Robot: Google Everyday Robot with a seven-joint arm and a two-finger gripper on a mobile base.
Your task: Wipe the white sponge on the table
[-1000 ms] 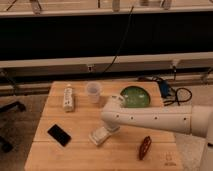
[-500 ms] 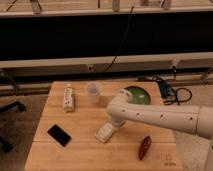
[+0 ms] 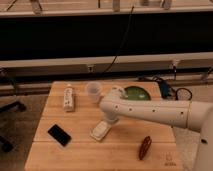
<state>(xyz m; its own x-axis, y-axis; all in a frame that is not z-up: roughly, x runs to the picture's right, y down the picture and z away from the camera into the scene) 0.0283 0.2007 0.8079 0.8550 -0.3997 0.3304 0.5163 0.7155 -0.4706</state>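
The white sponge (image 3: 100,131) lies flat on the light wooden table (image 3: 80,150), near its middle and a little towards the front. My white arm reaches in from the right and bends down over it. My gripper (image 3: 109,121) sits at the sponge's far right end, right at or on it. The arm's wrist hides the gripper's tips and part of the sponge.
A long white remote-like bar (image 3: 68,98) and a translucent cup (image 3: 93,91) stand at the back left. A green plate (image 3: 136,93) is behind the arm. A black phone (image 3: 59,135) lies front left, a brown object (image 3: 145,147) front right. Cables (image 3: 170,90) hang off the back right; a chair base (image 3: 7,107) is left.
The arm's bend has risen and swung towards the back. The sponge has shifted slightly towards the back and turned a little under the gripper.
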